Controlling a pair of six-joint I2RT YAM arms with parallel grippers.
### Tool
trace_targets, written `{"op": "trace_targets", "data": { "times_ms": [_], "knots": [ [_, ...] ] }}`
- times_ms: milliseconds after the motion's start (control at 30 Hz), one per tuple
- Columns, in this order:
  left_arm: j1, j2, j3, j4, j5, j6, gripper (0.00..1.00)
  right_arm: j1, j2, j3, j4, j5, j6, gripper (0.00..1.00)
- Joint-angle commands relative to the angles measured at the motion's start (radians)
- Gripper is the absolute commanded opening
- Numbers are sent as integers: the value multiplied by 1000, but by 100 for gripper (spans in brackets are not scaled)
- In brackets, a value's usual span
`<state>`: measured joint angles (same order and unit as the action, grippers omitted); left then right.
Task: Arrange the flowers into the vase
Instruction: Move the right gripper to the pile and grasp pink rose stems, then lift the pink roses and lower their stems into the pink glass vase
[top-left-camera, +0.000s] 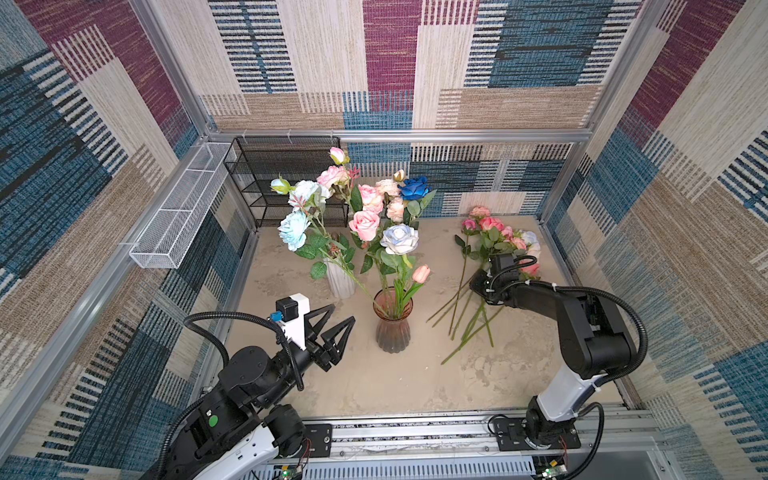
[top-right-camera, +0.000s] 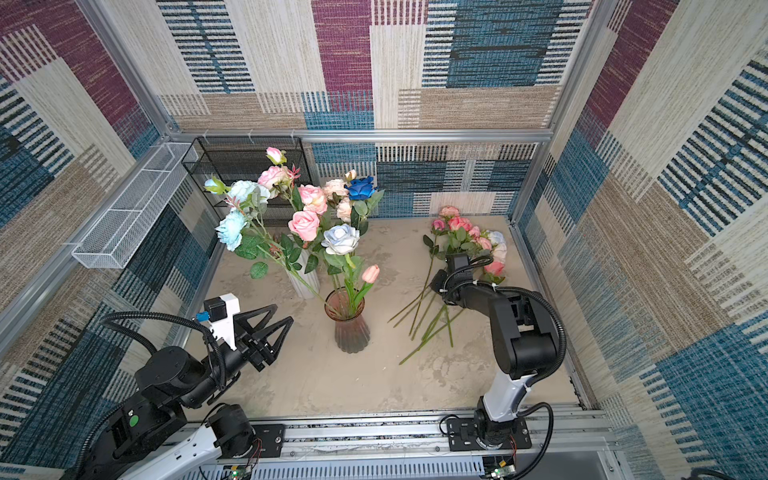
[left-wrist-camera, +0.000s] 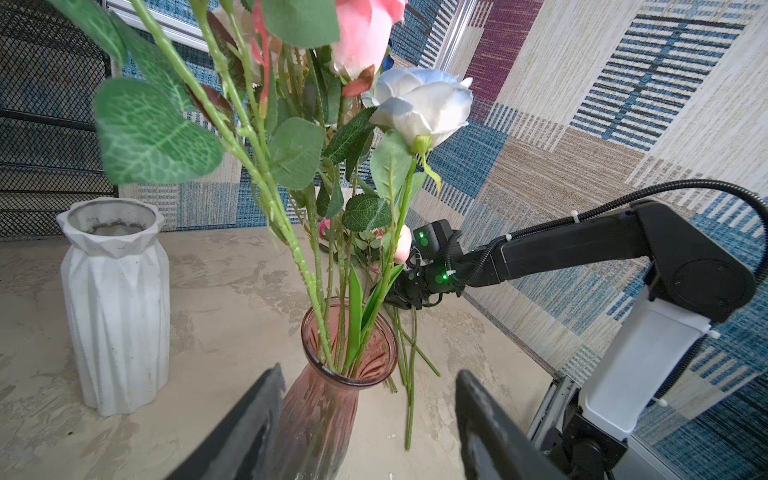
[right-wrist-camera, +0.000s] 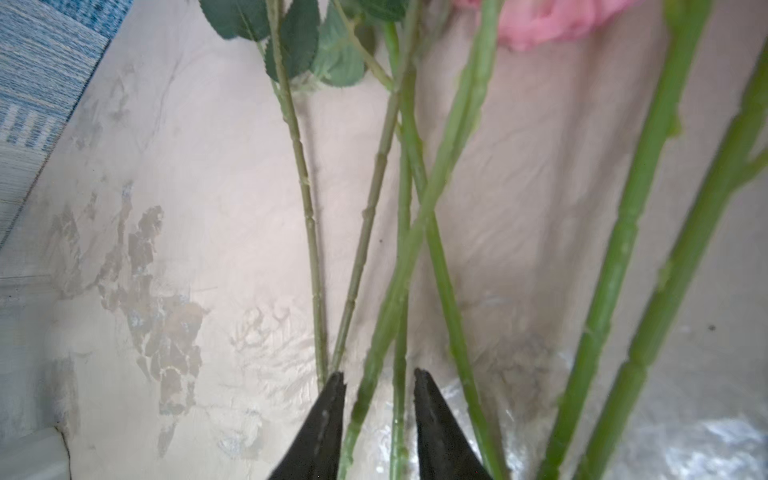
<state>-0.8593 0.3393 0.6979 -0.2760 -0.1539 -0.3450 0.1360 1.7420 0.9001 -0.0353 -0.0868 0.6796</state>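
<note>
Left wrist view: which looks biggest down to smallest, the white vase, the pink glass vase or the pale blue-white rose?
Largest, tied: white vase and pink glass vase, about alike; the pink one is nearer the camera and cut off by the frame, so unranked.
Smallest: pale blue-white rose, clearly.

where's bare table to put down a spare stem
Widest bare table: the front strip between the pink vase and the rail. A smaller patch lies farther back, between that vase and the loose flowers. Crowded: the loose pile under the right claw, and around the white vase.
</note>
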Motion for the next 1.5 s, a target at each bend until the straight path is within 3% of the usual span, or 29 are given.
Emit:
{"op": "trace_targets", "data": {
  "times_ms": [0, 433, 633, 800, 1000, 1133, 1467],
  "knots": [
    [1, -1, 10, 13, -9, -19, 67, 1, 13, -3, 61, -11, 16, 29],
    [0, 1, 6, 20, -8, -18, 68, 14, -104, -71, 76, -38, 39, 29],
    [2, 2, 3, 20, -10, -18, 68, 20, -49, -63, 113, -96, 70, 29],
    [1, 0, 9, 9, -12, -15, 68, 22, -7, -51, 113, -64, 70, 28],
    [2, 1, 8, 8, -16, -17, 68, 22, -15, -63, 130, -52, 66, 11],
    [0, 3, 12, 10, -12, -20, 68, 21, -79, -82, 127, -32, 46, 0],
    [0, 38, 61, 0, 24, -9, 68, 27, -453, -203, 94, -11, -10, 0]
  ]
}}
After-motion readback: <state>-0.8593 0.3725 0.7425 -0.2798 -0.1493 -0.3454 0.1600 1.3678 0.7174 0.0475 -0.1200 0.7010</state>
